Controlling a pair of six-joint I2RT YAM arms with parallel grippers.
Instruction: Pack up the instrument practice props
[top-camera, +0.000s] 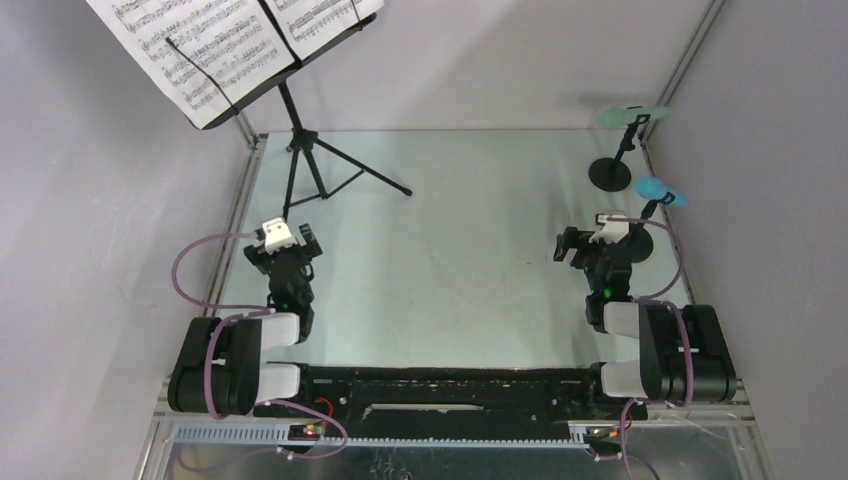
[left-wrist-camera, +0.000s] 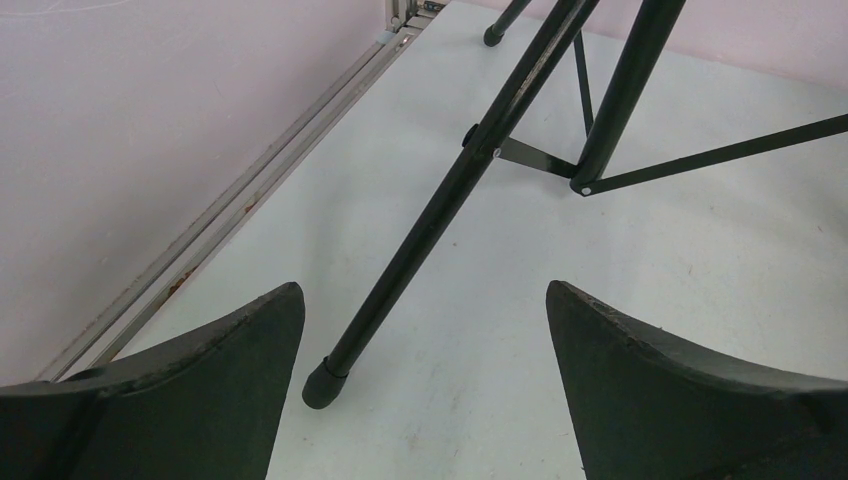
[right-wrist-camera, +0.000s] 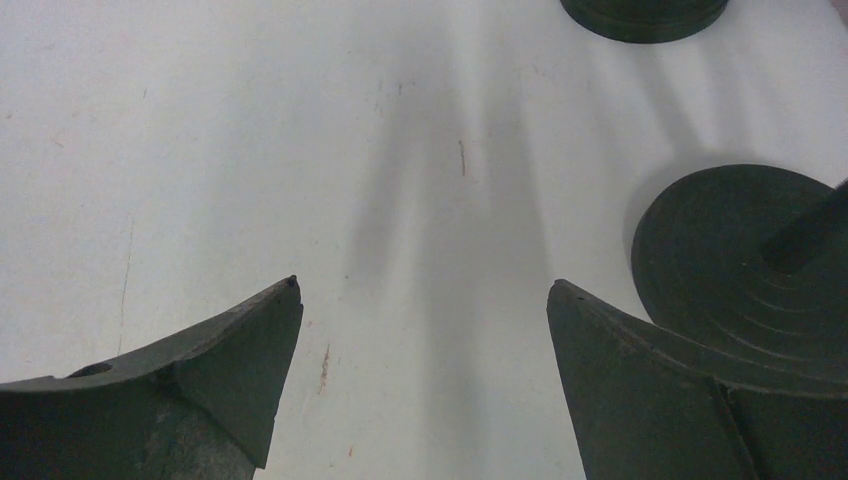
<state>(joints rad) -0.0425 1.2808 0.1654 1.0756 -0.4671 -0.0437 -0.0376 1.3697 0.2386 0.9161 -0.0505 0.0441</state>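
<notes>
Pale walls enclosed a whitish table. At its far left corner the black music rack was stood, with sheet-music pages spread on its desk. The left gripper was held wide open, and a tripod foot was seen through the gap. The right gripper was likewise spread wide beside the near mic holder, in which the blue microphone was propped. The mint-green microphone was propped in the far mic holder.

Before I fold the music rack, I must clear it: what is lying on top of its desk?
White sheet-music pages lie on the desk, with a thin black wire across them. Only the desk's lower lip shows; the surface under the paper is hidden.
</notes>
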